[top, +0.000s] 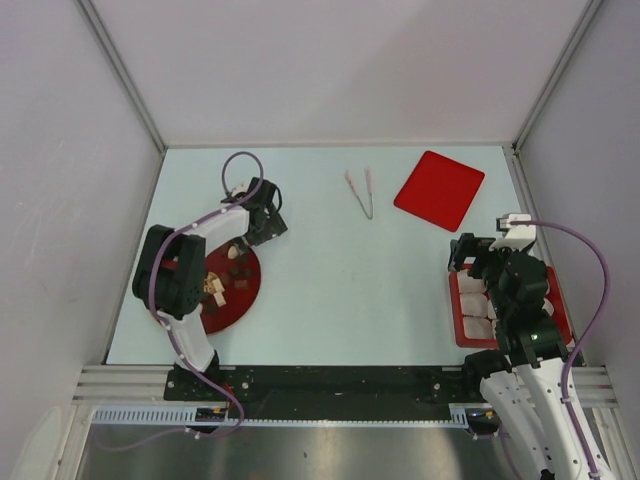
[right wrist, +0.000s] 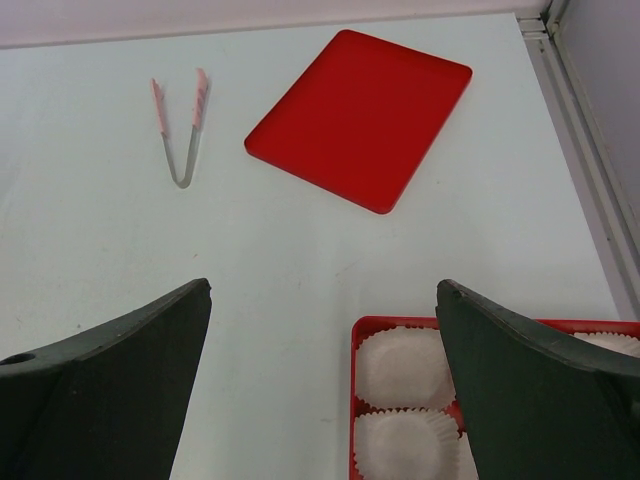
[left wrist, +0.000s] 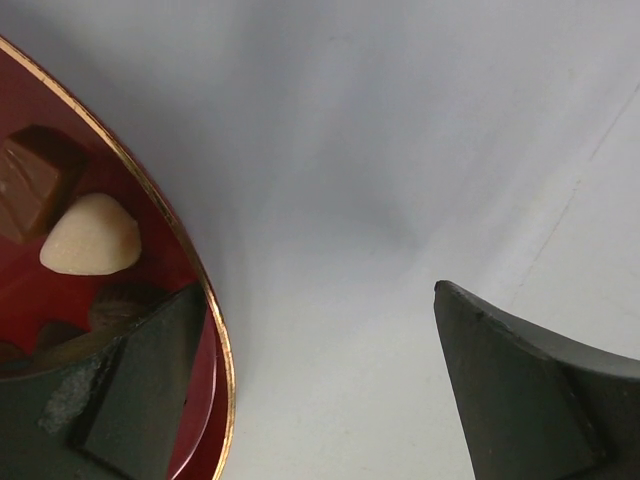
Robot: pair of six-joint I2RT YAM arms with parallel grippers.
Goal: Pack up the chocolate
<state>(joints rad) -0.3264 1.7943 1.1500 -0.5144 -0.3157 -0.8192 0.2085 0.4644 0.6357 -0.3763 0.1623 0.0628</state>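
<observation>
Black fingers of the right gripper are seen closest in the right wrist view, spread wide apart with nothing held between them. Below them, at the near right of the pale table, a red tray is found, its compartments lined with white paper cups; no sweets can be made out in the cups that show. In the top view the tray is partly hidden by the right arm, and the right gripper is placed over its far end.

Farther off, a flat red lid is laid at the far right, and pink-handled tongs are left just beside it to the left, apart from it.

The chocolate is gathered on a round dark red plate at the near left. The left gripper is held at the plate's far edge. Its jaws are also parted and empty: in the left wrist view, one finger is set over the gold-rimmed plate, the other over bare table. A cream piece and a brown cube are seen close by, untouched.
</observation>
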